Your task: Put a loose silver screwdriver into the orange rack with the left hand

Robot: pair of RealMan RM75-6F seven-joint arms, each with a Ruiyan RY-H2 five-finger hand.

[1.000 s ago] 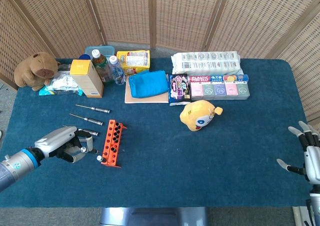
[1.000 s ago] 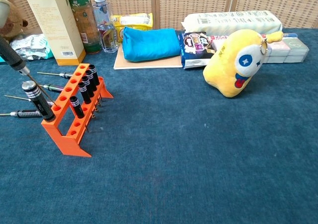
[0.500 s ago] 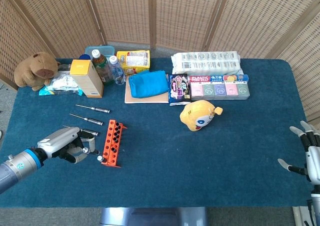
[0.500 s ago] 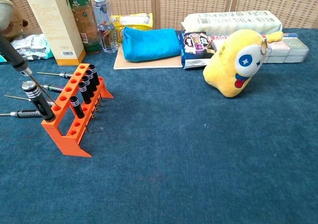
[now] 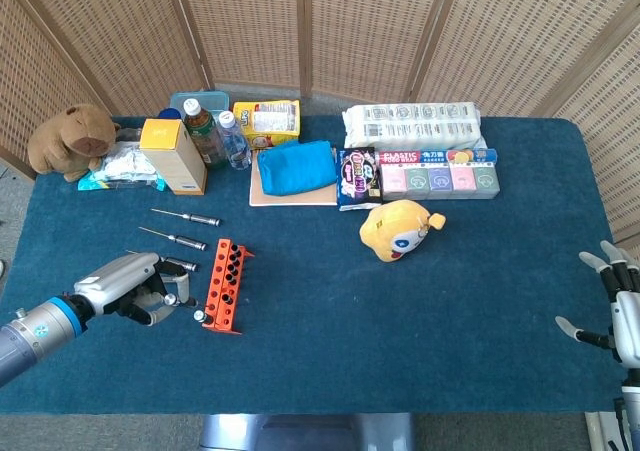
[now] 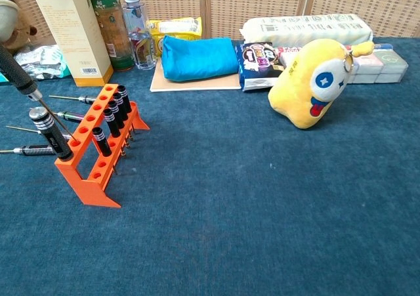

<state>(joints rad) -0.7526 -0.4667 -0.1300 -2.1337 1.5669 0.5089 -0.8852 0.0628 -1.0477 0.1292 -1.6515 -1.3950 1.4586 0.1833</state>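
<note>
Barely shifted, left hand (image 5: 135,289) grips screwdriver (image 6: 25,86) beside rack (image 6: 98,145); tip must align before lowering. Right hand (image 5: 618,306) spread, empty.

Orange rack (image 6: 98,153) standing near the table's left edge, several black-handled drivers upright in its holes. A silver screwdriver (image 6: 20,74), tilted, tip at a near-end hole. Further loose screwdrivers (image 5: 186,216) lie flat on the cloth toward the left edge.
</note>
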